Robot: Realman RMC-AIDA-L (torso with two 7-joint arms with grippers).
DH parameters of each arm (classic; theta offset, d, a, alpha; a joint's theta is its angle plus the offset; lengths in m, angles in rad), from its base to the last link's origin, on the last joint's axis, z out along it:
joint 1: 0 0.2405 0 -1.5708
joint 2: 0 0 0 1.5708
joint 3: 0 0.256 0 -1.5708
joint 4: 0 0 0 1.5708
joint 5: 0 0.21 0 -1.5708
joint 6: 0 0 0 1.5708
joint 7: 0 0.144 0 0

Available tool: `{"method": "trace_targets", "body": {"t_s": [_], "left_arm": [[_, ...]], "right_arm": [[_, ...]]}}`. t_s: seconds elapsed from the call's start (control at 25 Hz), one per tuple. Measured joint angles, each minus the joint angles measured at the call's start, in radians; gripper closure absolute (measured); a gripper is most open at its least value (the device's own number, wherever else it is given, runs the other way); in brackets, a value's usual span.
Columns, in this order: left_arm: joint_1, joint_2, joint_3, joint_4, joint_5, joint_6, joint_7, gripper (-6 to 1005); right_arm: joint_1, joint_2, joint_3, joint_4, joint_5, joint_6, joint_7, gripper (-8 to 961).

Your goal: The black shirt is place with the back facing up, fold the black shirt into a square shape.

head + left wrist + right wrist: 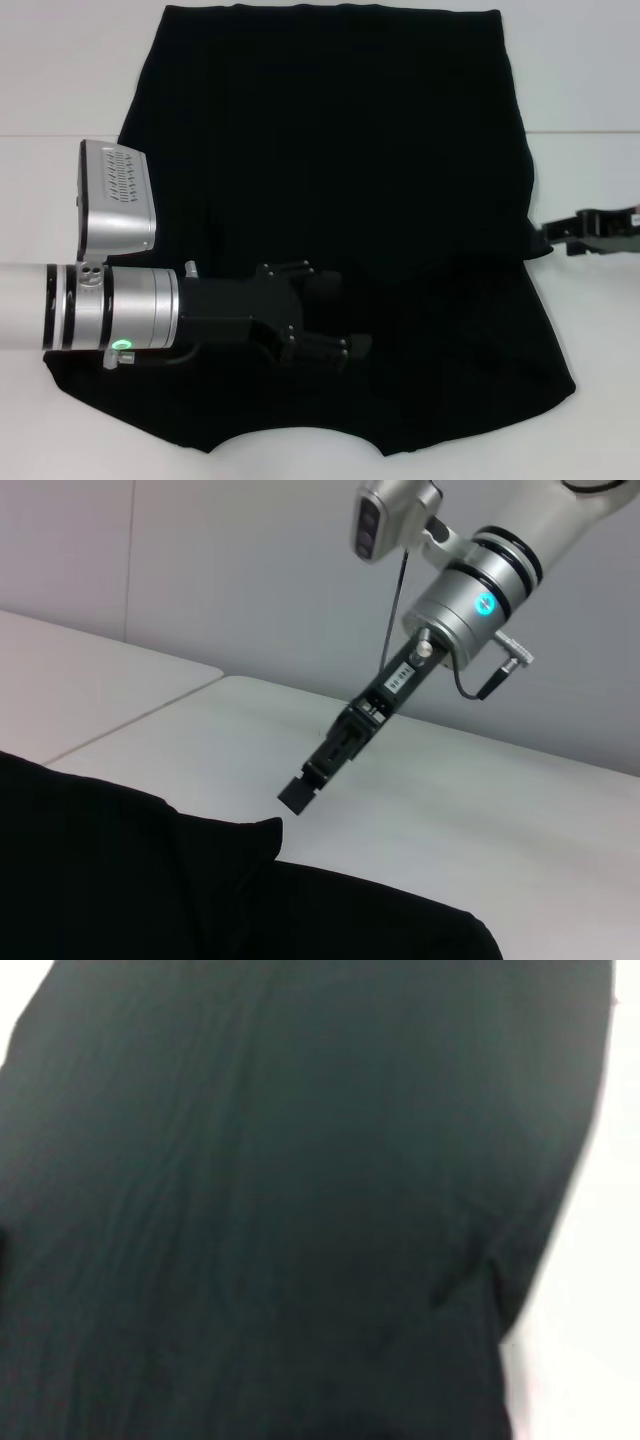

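Shirt [330, 200] lies flat on my surface [60, 80]. Left gripper [335, 320] hovers spread above it; right gripper [550, 237], state untellable, meets the right edge for folding.

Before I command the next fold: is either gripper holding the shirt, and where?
Left gripper is not: it is open over the black shirt; right gripper sits at its right edge, whether holding cannot be told.

Overhead head view; close wrist views
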Motion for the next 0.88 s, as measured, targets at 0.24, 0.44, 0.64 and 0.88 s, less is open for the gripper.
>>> {"method": "trace_targets", "body": {"t_s": [0.24, 0.44, 0.64, 0.88], "left_arm": [[-0.002, 0.000, 0.002, -0.001, 0.000, -0.005, 0.000, 50], [-0.003, 0.000, 0.004, 0.000, 0.000, -0.008, 0.000, 51], [-0.003, 0.001, 0.000, 0.001, 0.000, -0.009, 0.000, 51], [-0.001, 0.003, 0.000, 0.003, 0.001, -0.009, 0.000, 51]], "right_arm": [[-0.023, 0.002, 0.001, 0.018, 0.000, 0.018, 0.009, 351], [-0.010, 0.019, 0.005, 0.052, 0.007, 0.096, 0.011, 375], [-0.007, 0.030, 0.010, 0.054, 0.044, 0.132, 0.003, 398], [-0.010, 0.031, 0.009, 0.057, 0.066, 0.132, 0.002, 619]]}}
